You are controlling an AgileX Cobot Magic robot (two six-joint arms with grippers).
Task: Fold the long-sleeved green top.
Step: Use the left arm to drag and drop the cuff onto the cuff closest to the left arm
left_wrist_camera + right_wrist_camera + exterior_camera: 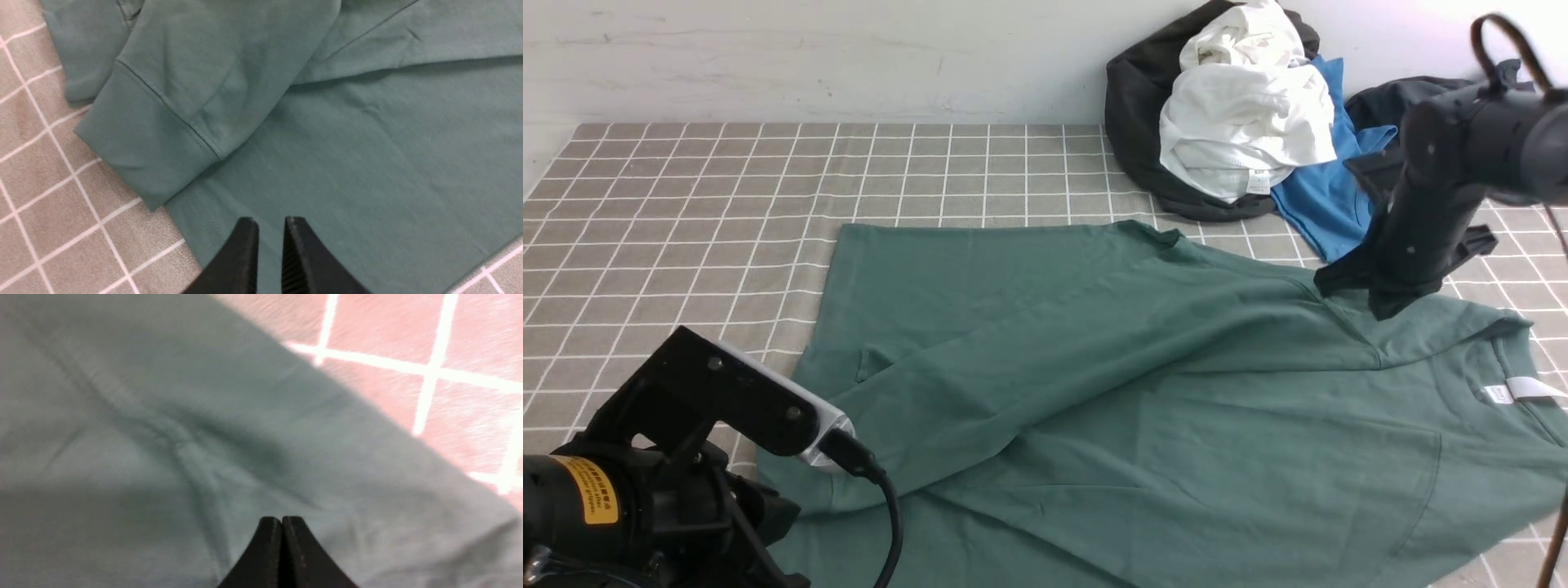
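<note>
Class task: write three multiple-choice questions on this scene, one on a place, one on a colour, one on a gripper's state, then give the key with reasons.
1. The white cloth is:
A) on the black cloth
B) under the green top
C) in the left gripper

2. The cloth poking out beside the white one is:
A) red
B) blue
C) yellow

3. The right gripper's jaws are:
A) wide open
B) half open
C) shut

1 A: the white cloth lies against and over the black cloth.
2 B: the blue cloth shows at its right.
3 C: the right gripper shows its fingertips together.
</note>
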